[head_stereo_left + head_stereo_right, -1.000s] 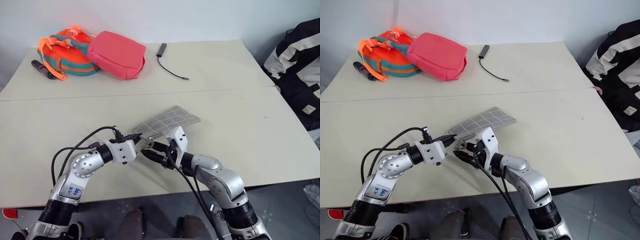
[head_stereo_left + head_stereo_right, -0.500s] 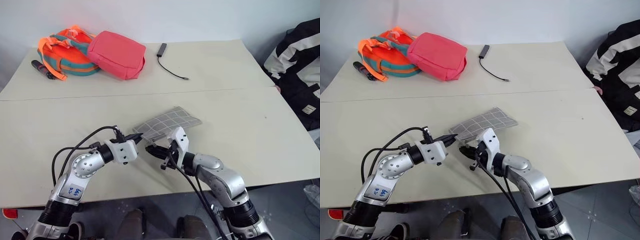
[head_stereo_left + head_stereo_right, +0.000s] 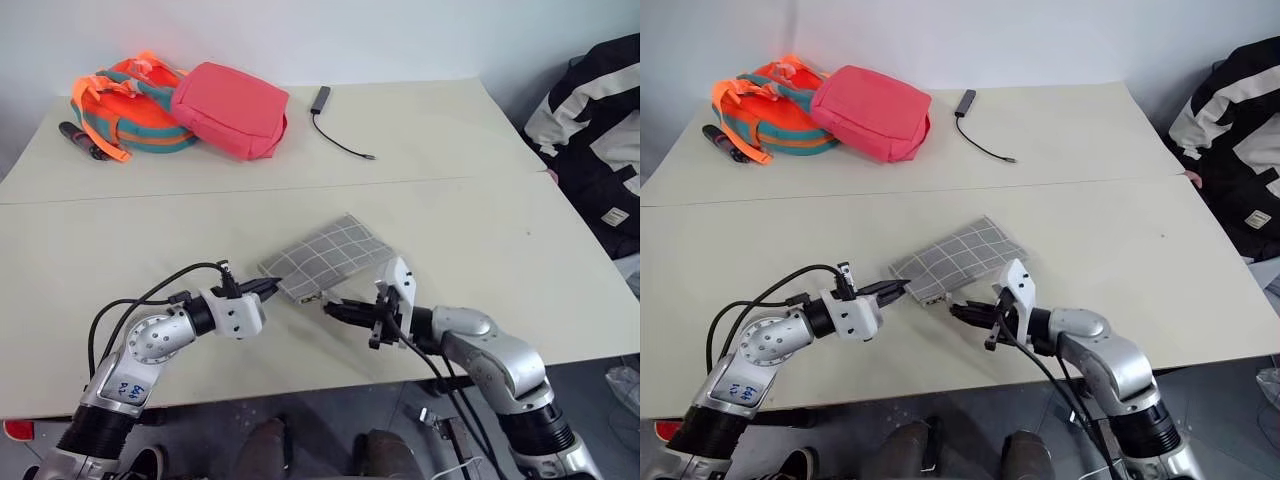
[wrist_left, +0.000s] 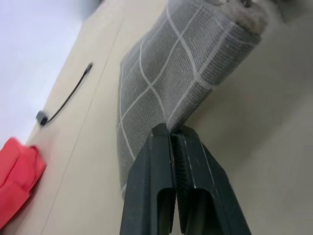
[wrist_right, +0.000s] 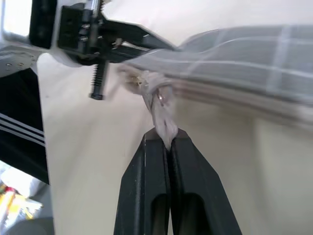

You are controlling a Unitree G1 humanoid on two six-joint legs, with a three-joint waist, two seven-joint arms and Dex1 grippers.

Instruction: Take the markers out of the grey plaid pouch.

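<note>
Desk (image 3: 470, 230) carries grey plaid pouch (image 3: 325, 255), long axis running from near-left corner to far right; left tool (image 3: 272, 287) clamped on that near corner; right tool (image 3: 335, 308) pinches zip pull (image 5: 164, 125) at same end, so opening pull runs rightward; markers unseen, presumably inside.

A broad beige table (image 3: 480, 130) with a thin seam running across its width spreads beneath and beyond the jaws, meeting a plain pale blue-white wall (image 3: 400, 35) far ahead of them. Past the table's near edge, below the jaws, lies a grey tiled floor (image 3: 1200, 410). The light is soft and even, leaving only faint shadows on the matte tabletop.
</note>
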